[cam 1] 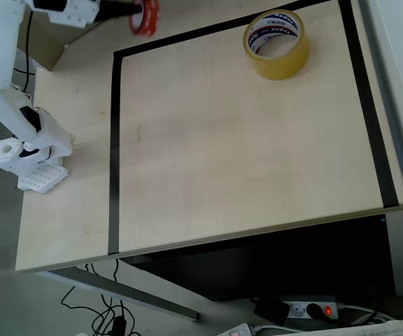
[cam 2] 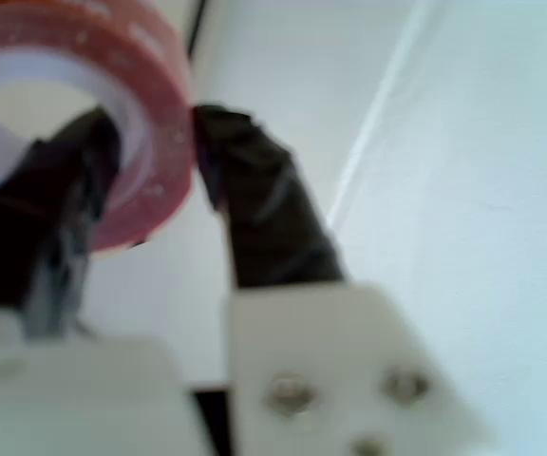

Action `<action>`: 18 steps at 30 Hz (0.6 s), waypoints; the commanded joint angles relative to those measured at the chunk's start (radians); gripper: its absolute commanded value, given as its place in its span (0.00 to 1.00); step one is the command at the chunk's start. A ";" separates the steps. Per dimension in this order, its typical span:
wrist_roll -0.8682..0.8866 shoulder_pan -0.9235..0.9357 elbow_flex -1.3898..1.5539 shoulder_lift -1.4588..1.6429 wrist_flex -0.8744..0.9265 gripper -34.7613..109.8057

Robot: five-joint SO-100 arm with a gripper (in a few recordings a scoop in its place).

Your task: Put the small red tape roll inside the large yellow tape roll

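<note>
Translucent small red tape roll [cam 2: 93,114], pale core, pinched through its wall between black fingers [cam 2: 254,199]

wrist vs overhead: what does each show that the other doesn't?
Wrist view alone: how the grip sits, one black finger inside the ring's hole, the other outside, pinching the wall.

Overhead view alone: the large yellow tape roll lying flat near the table's far edge, to the right of the held roll, and the black tape border.

Both: the gripper holding the small red tape roll.
</note>
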 commanded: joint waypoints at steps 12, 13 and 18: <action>0.055 -0.061 -0.620 -0.546 -0.264 0.24; 0.055 -0.058 -0.660 -0.578 -0.264 0.24; 0.055 -0.035 -0.854 -0.723 -0.278 0.24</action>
